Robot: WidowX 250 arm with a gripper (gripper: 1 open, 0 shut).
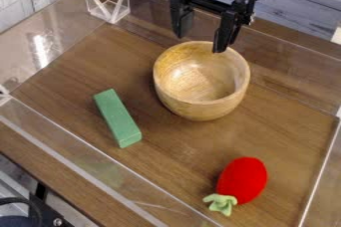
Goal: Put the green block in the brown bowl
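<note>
The green block [118, 117] lies flat on the wooden tabletop, left of centre, its long side running diagonally. The brown bowl [201, 82] stands upright just right of it, and nothing shows inside. My gripper [198, 30] hangs above the bowl's far rim, pointing down, its two dark fingers spread apart with nothing between them. It is well clear of the block, which sits lower left of it in the picture.
A red strawberry toy [241, 181] with green leaves lies at the front right. A clear plastic stand [108, 4] sits at the back left. Low transparent walls [80, 163] ring the tabletop.
</note>
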